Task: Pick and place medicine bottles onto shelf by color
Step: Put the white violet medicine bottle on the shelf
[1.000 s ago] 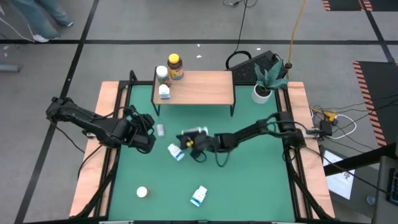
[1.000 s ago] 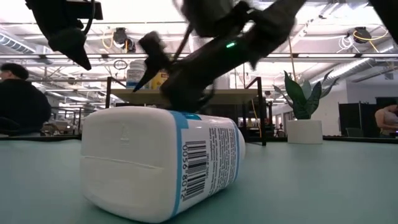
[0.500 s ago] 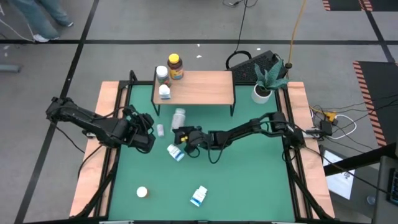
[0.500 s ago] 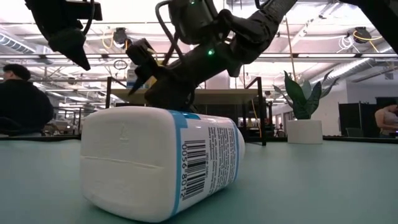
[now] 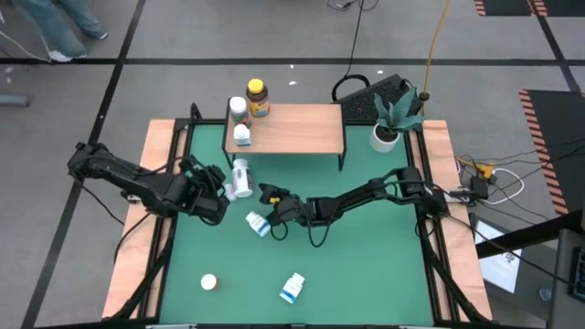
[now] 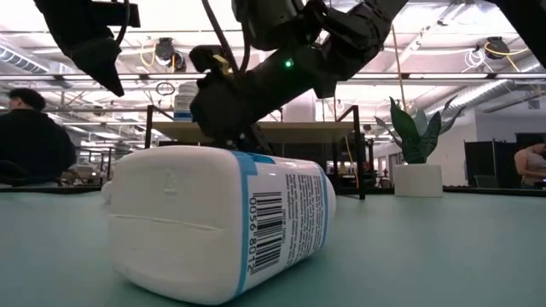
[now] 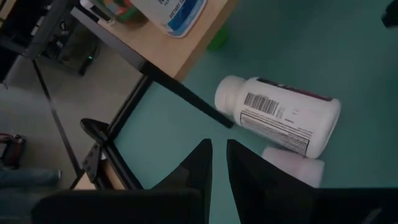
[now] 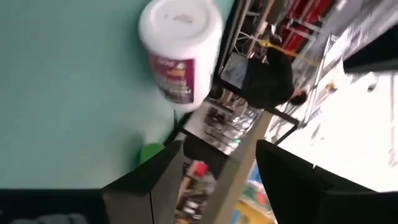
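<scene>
A white bottle point(image 5: 240, 177) has just rolled from our empty, part-open right gripper point(image 5: 266, 195) toward the closed left gripper point(image 5: 216, 189), so it stays unshelved.

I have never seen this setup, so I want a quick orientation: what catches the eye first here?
The big white bottle with a blue label lying on its side fills the low view, close to that camera. On the green mat, the right hand stretches toward a white bottle lying near the shelf's front-left leg. The wooden shelf at the far edge carries three bottles at its left end, an amber one among them.
</scene>
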### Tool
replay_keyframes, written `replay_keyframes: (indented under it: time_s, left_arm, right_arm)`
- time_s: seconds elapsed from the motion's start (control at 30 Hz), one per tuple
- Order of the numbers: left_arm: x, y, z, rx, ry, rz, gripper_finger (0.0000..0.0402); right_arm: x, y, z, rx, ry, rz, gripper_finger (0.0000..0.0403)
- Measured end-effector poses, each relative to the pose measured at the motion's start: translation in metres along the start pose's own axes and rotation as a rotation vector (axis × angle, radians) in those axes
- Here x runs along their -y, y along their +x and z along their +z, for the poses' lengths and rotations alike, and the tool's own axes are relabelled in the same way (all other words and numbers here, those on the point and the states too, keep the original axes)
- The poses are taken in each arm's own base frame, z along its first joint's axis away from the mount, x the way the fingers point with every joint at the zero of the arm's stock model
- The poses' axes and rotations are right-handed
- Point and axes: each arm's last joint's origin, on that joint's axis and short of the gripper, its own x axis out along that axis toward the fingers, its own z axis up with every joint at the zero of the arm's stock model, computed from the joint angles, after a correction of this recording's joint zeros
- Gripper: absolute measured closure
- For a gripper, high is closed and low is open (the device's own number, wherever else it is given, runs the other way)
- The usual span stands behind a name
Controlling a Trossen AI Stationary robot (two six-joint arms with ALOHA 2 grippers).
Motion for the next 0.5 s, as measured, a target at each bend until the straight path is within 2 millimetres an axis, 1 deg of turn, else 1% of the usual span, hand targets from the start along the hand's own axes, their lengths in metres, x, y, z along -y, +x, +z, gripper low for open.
replay_keyframes:
  time_s: [0.1,0.2,0.3,0.4,0.5]
  left_arm:
    - [0.000,0.000,0.000,0.000,-0.047,0.000,0.0350]
    - [0.000,0.000,0.000,0.000,-0.082,0.000,0.0350]
    - [0.000,0.000,0.000,0.001,-0.082,-0.002,0.0350]
    - [0.001,0.000,0.001,0.005,-0.087,-0.005,0.0350]
    - [0.004,0.005,-0.003,0.011,-0.089,-0.007,0.0344]
  right_arm:
    - [0.000,0.000,0.001,0.019,0.215,0.002,0.0206]
    - [0.002,-0.001,-0.001,-0.026,0.530,-0.014,0.0207]
    - [0.011,-0.006,-0.007,-0.034,0.825,-0.011,0.0204]
    - [0.021,-0.014,-0.014,0.049,1.011,0.077,0.0193]
    - [0.031,-0.020,-0.021,0.209,1.262,0.225,0.0174]
